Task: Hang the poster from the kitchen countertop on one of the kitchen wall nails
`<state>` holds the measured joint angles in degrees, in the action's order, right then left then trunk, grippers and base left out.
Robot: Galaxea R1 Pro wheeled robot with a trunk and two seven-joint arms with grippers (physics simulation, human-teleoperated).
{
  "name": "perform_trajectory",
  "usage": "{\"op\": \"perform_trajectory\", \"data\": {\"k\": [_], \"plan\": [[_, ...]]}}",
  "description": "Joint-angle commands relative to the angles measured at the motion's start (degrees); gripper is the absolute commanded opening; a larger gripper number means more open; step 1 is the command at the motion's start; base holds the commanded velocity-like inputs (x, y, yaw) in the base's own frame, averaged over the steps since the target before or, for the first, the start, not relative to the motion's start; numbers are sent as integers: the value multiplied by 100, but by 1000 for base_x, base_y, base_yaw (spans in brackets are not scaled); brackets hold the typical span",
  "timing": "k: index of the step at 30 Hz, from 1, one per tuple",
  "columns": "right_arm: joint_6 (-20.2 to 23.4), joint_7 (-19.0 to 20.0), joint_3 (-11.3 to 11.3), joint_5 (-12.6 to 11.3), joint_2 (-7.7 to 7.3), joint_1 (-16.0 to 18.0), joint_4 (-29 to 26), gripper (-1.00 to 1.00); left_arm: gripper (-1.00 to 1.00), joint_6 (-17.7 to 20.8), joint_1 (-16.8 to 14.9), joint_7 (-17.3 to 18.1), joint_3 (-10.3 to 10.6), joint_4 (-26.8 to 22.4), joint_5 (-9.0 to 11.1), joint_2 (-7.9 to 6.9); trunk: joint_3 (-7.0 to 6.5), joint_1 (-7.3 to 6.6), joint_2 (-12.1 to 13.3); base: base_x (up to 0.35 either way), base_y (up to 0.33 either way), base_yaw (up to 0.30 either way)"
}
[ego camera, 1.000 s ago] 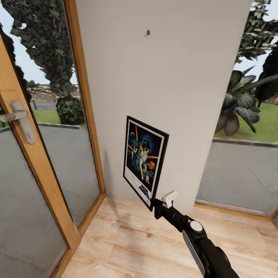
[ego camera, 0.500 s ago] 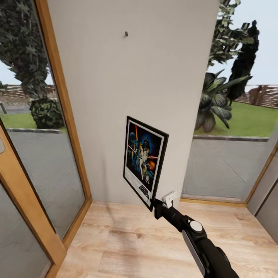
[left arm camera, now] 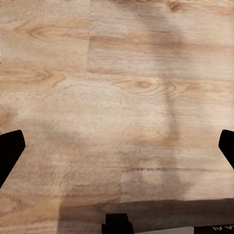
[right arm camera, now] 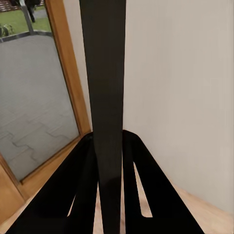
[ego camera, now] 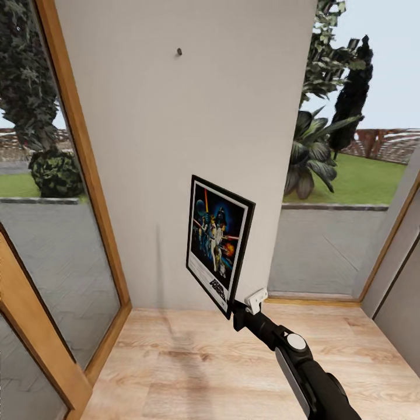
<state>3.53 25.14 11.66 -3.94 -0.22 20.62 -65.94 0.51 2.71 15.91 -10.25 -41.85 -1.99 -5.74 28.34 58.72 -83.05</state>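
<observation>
The right tool (ego camera: 240, 308) is closed on the lower right corner of the poster (ego camera: 219, 243), holding it upright and clear of the wooden floor (ego camera: 192, 367), in front of a pale grey-white wall (ego camera: 233, 116). The poster's printed face, dark blue art inside a white border and thin black frame, is turned toward the head camera and slightly angled. High on the wall, above the poster and a little to its left, a small dark wall nail (ego camera: 179, 52) sticks out, well apart from the poster's top edge. In the right wrist view the poster (right arm camera: 105, 97) appears edge-on as a dark vertical strip clamped between the two black fingers (right arm camera: 83, 195). The left tool (left arm camera: 117, 146) points down at the wooden floor (left arm camera: 117, 97); its dark fingertips (left arm camera: 9, 146) sit at opposite edges of that view, so it looks spread wide with nothing between them, though little of each tip is visible. Wood-framed glass panels (ego camera: 35, 245) flank the wall, with garden plants (ego camera: 315, 151) beyond.
</observation>
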Motion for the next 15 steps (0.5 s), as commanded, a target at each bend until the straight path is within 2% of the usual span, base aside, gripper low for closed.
{"op": "perform_trajectory", "data": {"k": [1,8,11,15], "plan": [[43,28,3,-57,-3,3,-6,-100,100,5,1,35,-20,-10,-21,3,5,1,-3,67,195,-5],[42,26,3,-54,3,3,-5,-100,100,4,1,35,-19,-8,-21,3,5,1,-3,97,212,-2],[46,32,3,-56,0,3,-6,-100,100,-3,1,35,-21,-9,-23,3,3,1,-3,53,82,-18],[62,33,4,-54,4,3,-3,-100,100,-154,1,35,-21,24,-27,3,-9,1,-3,14,22,-163]]}}
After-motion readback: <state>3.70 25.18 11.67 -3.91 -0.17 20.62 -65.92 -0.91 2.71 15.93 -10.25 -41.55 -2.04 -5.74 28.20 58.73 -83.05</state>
